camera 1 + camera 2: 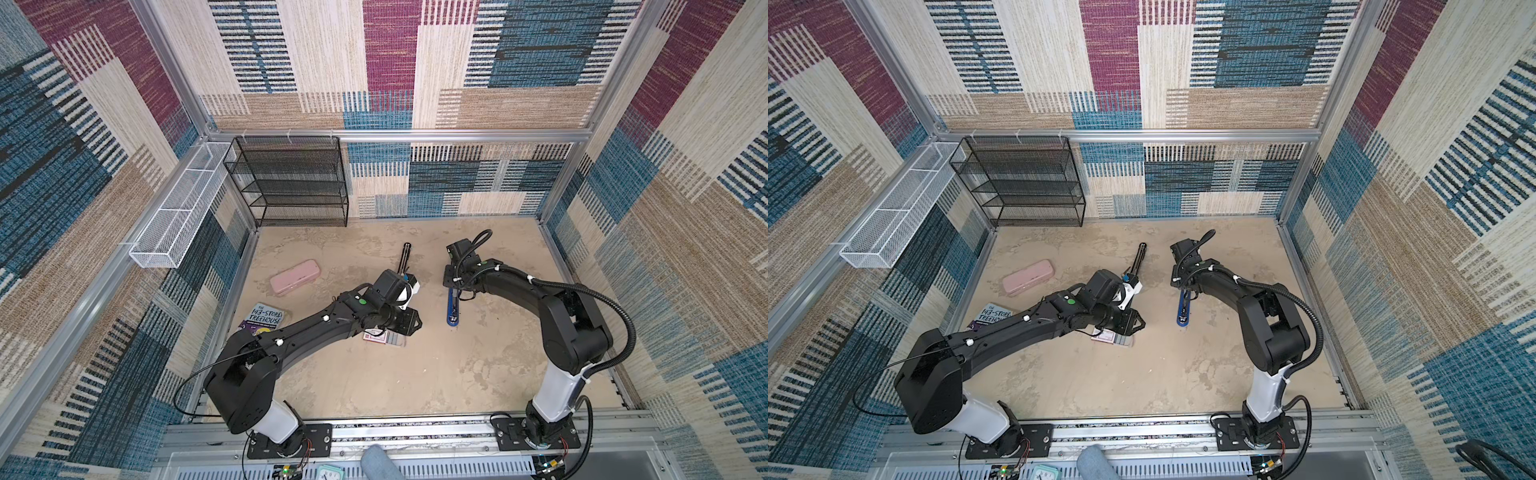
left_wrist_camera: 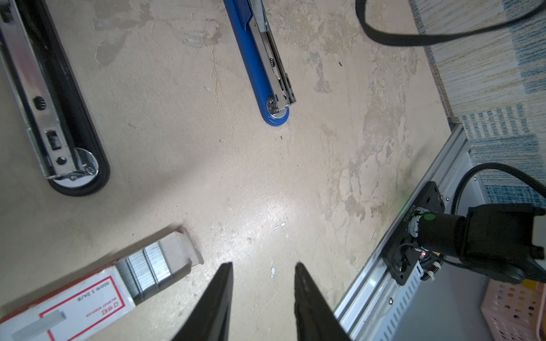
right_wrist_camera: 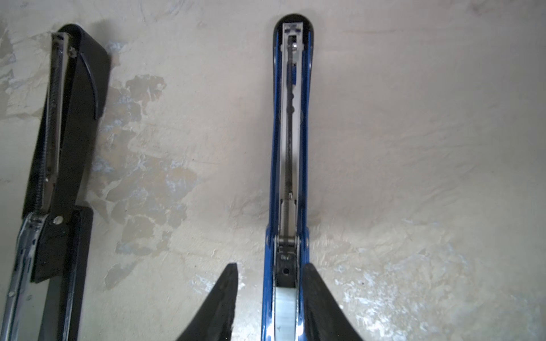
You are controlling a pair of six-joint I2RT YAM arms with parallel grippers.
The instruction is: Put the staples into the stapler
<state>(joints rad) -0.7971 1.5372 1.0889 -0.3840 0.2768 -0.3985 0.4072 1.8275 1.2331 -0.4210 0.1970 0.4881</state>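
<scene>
A blue stapler [image 1: 453, 309] [image 1: 1183, 311] lies folded open flat on the table, its metal channel [image 3: 291, 133] facing up. A pale silvery strip [image 3: 283, 310] sits in that channel by the hinge. My right gripper [image 3: 270, 265] [image 1: 455, 293] is open astride the hinge end; one finger lies against the stapler's side, the other stands apart. The staples [image 2: 147, 265] show in the slid-out tray of their white, red-edged box [image 2: 88, 298] [image 1: 384, 337]. My left gripper [image 2: 263, 265] [image 1: 415, 323] hovers open and empty beside that box.
A black stapler [image 1: 405, 257] [image 2: 53, 103] lies open left of the blue one. A pink pencil case [image 1: 295, 276] and a book [image 1: 266, 320] are at the left. A black mesh shelf [image 1: 291, 183] and a white mesh basket [image 1: 178, 208] stand at the back left.
</scene>
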